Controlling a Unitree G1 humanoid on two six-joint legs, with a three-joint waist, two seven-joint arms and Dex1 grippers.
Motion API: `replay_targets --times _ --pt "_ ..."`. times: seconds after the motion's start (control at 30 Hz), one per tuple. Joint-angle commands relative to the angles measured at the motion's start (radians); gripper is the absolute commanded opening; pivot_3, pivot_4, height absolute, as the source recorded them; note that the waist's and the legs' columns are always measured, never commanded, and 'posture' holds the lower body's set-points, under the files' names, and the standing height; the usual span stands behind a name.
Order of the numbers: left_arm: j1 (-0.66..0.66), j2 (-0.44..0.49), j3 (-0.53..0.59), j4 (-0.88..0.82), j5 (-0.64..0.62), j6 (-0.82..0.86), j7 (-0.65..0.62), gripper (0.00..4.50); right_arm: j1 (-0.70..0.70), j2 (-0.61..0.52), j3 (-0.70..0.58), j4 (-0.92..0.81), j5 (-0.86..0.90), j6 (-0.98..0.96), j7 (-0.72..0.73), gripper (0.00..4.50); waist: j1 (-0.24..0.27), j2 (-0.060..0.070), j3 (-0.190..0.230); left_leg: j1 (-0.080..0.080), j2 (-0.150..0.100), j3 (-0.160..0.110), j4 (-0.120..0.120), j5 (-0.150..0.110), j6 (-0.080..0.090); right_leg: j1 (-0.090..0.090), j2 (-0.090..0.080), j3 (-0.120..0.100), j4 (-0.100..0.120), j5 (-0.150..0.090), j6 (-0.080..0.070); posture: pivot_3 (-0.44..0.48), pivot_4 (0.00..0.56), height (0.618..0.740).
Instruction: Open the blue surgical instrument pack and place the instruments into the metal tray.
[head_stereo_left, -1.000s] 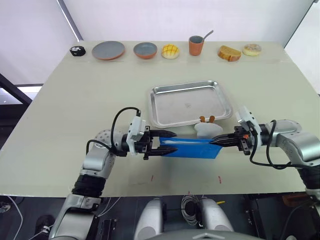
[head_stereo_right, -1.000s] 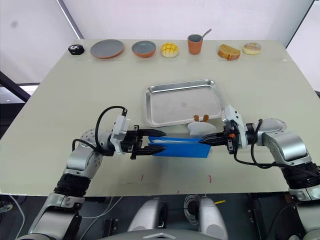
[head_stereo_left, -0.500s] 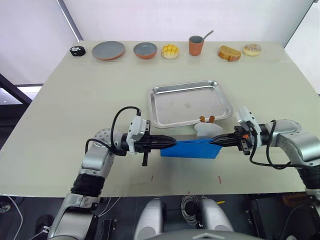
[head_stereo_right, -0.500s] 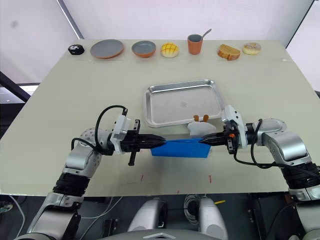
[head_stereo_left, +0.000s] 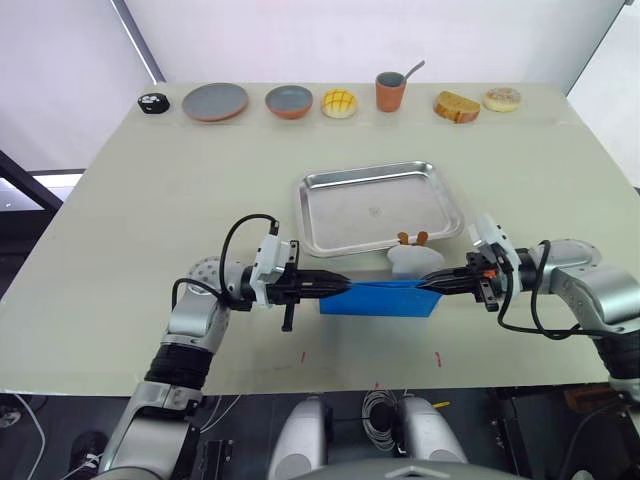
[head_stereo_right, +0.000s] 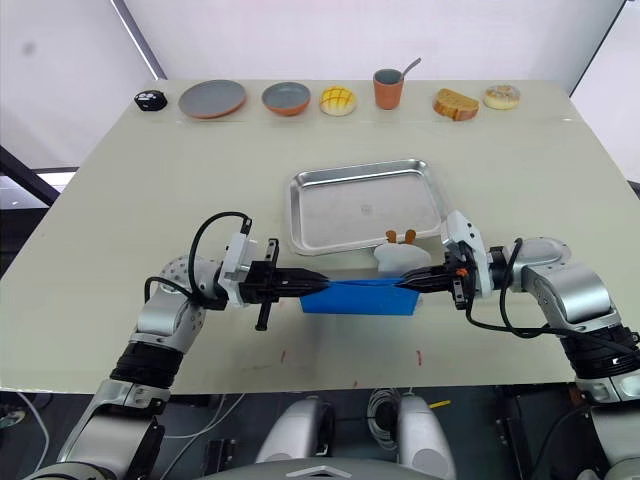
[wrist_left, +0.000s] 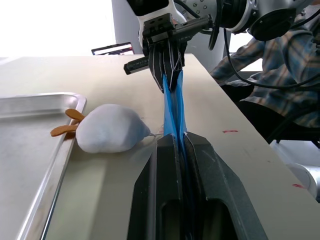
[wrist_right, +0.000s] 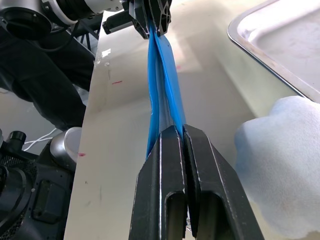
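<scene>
Two claws stretch one blue surgical instrument pack (head_stereo_left: 380, 297) near the desk (head_stereo_left: 130, 230) front edge.
Head views: left claw (head_stereo_left: 343, 284) and right claw (head_stereo_left: 426, 284) each pinch an end; one empty metal tray (head_stereo_left: 380, 208) lies just behind. Wrist views: both claws pressed together on the pack, one white wad (wrist_left: 111, 135) beside the tray rim.
</scene>
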Motion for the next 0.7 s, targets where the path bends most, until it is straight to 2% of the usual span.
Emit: replay_targets --times 0.03,0.43,0.63,0.67,0.7 --pt "0.022 0.007 0.011 0.058 0.030 -0.022 0.007 0.09 0.008 -0.001 0.008 0.000 -0.022 -0.003 -0.001 0.00 0.000 0.000 0.000 0.000 0.000 0.000 0.000 0.000 0.000 0.000 0.000 0.000 0.000 0.000 0.000 0.000 0.150 0.740" --pt "0.018 0.001 0.007 0.071 0.034 -0.056 0.022 0.09 0.008 -0.001 0.010 0.001 -0.028 -0.012 0.004 0.00 0.000 0.000 -0.001 0.000 0.000 0.000 0.000 0.000 0.000 0.000 0.000 0.000 0.000 0.000 0.000 0.000 0.150 0.740" --pt "0.014 -0.005 0.006 0.047 0.032 -0.068 0.032 0.09 -0.007 -0.033 -0.001 -0.043 0.028 0.095 0.029 0.00 0.001 0.000 -0.001 0.000 0.000 0.000 0.000 0.000 0.000 0.000 0.000 0.000 0.000 0.000 0.000 0.000 0.150 0.740" --pt "0.015 -0.003 0.005 0.038 0.031 -0.067 0.031 0.00 -0.010 -0.038 -0.013 -0.051 0.036 0.103 0.029 0.62 0.002 0.001 0.000 0.000 0.000 0.000 0.000 0.000 0.000 0.000 0.000 0.000 0.000 0.000 0.000 0.000 0.150 0.740" --pt "0.016 0.000 0.004 0.029 0.031 -0.067 0.031 0.00 -0.012 -0.051 -0.032 -0.055 0.048 0.107 0.036 0.91 0.003 0.001 0.000 0.000 0.000 0.000 0.000 0.000 0.000 0.000 0.000 0.000 0.000 0.000 0.000 0.000 0.150 0.740"
